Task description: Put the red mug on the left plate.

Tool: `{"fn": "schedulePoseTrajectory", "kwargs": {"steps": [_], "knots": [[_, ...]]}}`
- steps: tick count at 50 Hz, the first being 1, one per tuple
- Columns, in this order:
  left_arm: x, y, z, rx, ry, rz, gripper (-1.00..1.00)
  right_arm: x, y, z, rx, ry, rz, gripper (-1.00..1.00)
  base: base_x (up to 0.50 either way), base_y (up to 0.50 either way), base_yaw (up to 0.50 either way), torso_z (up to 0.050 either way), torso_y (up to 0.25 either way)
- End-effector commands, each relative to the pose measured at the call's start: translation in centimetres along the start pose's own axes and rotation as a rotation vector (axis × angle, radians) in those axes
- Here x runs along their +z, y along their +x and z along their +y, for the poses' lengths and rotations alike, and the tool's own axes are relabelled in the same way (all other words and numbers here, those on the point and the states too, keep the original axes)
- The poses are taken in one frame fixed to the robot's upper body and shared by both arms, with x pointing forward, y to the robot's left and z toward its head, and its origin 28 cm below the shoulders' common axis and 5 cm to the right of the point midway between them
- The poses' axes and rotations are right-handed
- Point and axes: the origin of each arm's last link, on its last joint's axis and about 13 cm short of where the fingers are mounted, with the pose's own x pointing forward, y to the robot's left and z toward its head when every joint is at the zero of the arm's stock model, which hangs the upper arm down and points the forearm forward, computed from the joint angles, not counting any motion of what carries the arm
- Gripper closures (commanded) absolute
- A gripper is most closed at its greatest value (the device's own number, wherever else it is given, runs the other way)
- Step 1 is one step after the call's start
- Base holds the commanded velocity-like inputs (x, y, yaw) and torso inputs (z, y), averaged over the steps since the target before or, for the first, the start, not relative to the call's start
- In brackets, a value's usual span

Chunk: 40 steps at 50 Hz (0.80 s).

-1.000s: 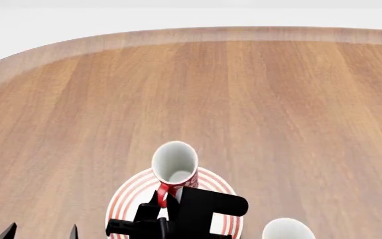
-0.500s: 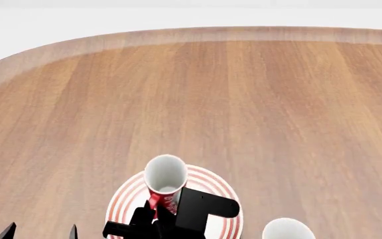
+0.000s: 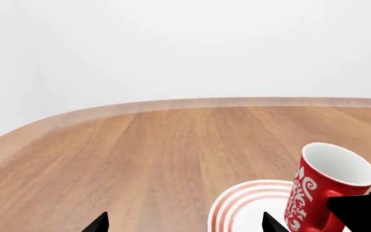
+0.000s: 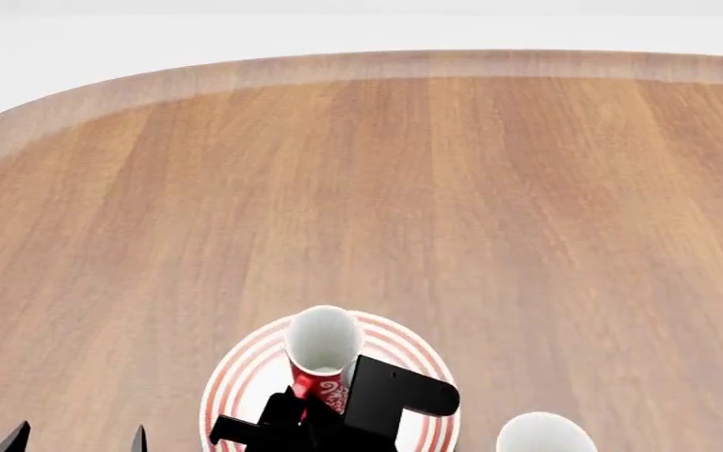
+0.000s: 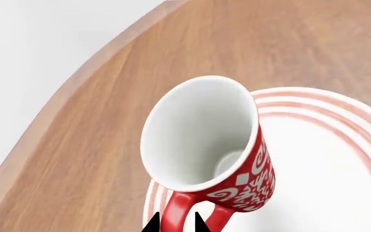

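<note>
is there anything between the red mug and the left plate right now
Nothing visible does. The right gripper holds the red mug by its handle, tilted, directly over the left plate. The plate's surface under the mug looks bare in the right wrist view.

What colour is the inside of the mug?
White, seen best in the right wrist view, inside the mug.

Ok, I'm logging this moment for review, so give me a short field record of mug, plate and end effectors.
red mug: tilted, held by its handle over the plate, contact unclear
left plate: flat on the table, red-ringed rim
right end effector: shut on the mug handle
left end effector: open, holding nothing, beside the plate
other: a white mug at the near edge
</note>
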Motion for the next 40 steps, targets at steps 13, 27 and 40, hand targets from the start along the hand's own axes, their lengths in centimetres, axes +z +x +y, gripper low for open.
{"fn": "schedulePoseTrajectory", "kwargs": {"steps": [13,27,40], "knots": [[0.0,0.0,0.0,0.0,0.002,-0.001,-1.0,-0.3,1.2,-0.7,-0.02,-0.004,0.01,1.0,0.0,0.0,0.0,0.0,0.001],[0.1,-0.1,0.0,0.0,0.002,-0.005,-1.0,-0.6,1.7,-1.0,-0.036,-0.004,0.02,1.0,0.0,0.0,0.0,0.0,0.0],[0.1,0.0,0.0,0.002,0.004,-0.004,-1.0,-0.9,1.9,-1.0,-0.03,-0.003,0.031,1.0,0.0,0.0,0.0,0.0,0.001]]}}
